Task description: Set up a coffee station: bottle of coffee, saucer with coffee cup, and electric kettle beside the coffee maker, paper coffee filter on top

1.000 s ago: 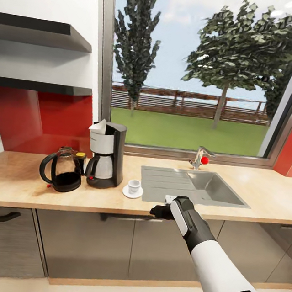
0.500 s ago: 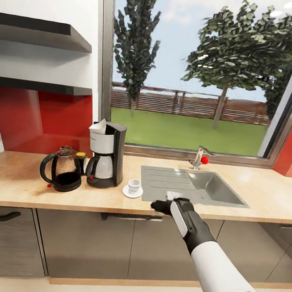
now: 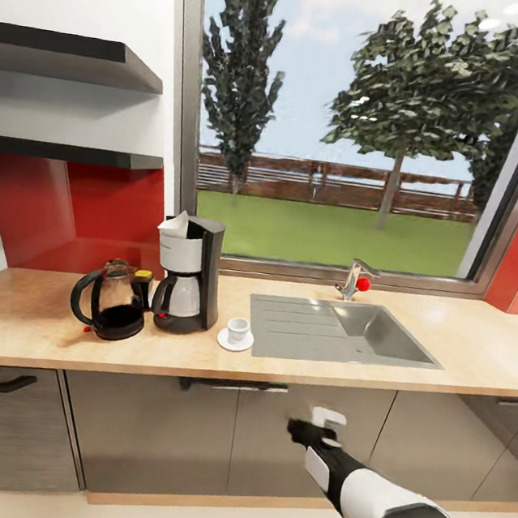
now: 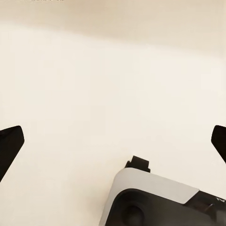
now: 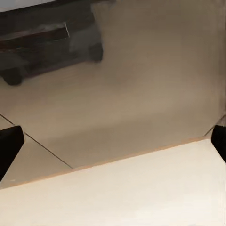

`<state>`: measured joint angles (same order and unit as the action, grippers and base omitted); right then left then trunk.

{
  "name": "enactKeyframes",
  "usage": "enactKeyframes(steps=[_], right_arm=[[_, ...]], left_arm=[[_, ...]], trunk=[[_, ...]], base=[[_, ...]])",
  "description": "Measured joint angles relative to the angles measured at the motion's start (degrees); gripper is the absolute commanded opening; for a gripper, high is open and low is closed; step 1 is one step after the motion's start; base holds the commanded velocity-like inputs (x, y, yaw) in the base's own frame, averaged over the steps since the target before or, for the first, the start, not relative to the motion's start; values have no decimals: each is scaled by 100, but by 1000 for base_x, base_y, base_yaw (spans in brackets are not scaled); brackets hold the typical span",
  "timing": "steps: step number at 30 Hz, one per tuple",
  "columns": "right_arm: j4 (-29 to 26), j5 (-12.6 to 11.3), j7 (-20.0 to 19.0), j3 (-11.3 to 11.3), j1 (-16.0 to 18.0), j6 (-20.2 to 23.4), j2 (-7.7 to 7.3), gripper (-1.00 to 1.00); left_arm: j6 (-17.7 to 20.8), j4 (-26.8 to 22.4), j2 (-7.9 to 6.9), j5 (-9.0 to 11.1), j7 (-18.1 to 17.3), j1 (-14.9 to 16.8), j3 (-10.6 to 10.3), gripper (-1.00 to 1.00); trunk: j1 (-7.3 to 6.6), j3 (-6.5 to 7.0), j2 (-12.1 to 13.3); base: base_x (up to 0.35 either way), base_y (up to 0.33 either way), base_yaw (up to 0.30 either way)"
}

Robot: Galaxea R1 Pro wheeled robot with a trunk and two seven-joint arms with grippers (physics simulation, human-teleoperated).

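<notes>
Up and to the left of the right gripper (image 3: 307, 431), in the head view, the coffee maker (image 3: 189, 274) stands on the countertop (image 3: 30, 320) with the paper coffee filter (image 3: 175, 223) on top; the electric kettle (image 3: 110, 299) and bottle of coffee (image 3: 143, 282) sit beside it on one side, the coffee cup (image 3: 238, 330) on its saucer (image 3: 234, 341) on the other. That gripper hangs before the cabinet doors (image 3: 187, 433); its jaw state cannot be told here.

Between the left gripper (image 4: 113, 141) fingertips, spread wide apart, the left wrist view has pale floor (image 4: 103, 84).

Beyond the right gripper's parted fingertips (image 5: 9, 141), the right wrist view has a cabinet front (image 5: 141, 94).

Head camera faces the countertop (image 3: 29, 327); wrist cameras look floorward.
</notes>
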<state>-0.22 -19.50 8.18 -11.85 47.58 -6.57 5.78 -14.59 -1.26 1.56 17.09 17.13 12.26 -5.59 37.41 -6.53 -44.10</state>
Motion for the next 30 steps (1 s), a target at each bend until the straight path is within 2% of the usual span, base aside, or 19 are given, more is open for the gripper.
enactKeyframes(steps=[2,3,8,10,11,12,14,16,20,26,30], right_arm=[[323,-16,11,4,-120,-872,-2,100],[419,-20,10,0,-405,-1174,-2,100],[487,-16,13,-4,-1403,-1343,3,100],[491,3,13,-12,-1713,-1167,5,100],[495,132,4,-16,-1853,-595,5,100],[496,323,-49,-23,-1944,153,6,100],[503,482,-288,-30,-1983,603,7,100],[507,654,-709,-32,-2001,878,5,100],[492,701,-814,-29,-2006,882,0,100],[489,704,-825,-32,-2007,870,0,100],[487,705,-826,-29,-2007,870,0,100]], left_arm=[[0,-1,1,-6,0,0,-5,100],[0,-1,2,-7,-2,0,-8,100],[0,-1,30,-9,6,0,-15,100],[0,-1,63,-9,14,0,-16,100],[0,-1,72,-9,10,0,-16,100],[0,2,76,-9,5,0,-16,100],[0,1,79,-6,3,0,-16,100],[-17,-8,86,8,-4,0,-6,100],[-41,-25,142,9,-13,0,10,100],[-44,-11,87,-13,-18,0,11,100],[-37,-2,102,4,-18,0,6,100]], trunk=[[0,0,0],[0,0,0],[0,-1,0],[0,-1,0],[0,-1,0],[0,0,0],[0,0,0],[0,0,0],[0,0,0],[0,0,0],[0,0,0]], base=[[0,0,0],[0,0,0],[0,0,0],[0,0,0],[0,0,0],[0,0,0],[0,0,0],[0,0,0],[0,0,0],[0,0,0],[0,0,0]])
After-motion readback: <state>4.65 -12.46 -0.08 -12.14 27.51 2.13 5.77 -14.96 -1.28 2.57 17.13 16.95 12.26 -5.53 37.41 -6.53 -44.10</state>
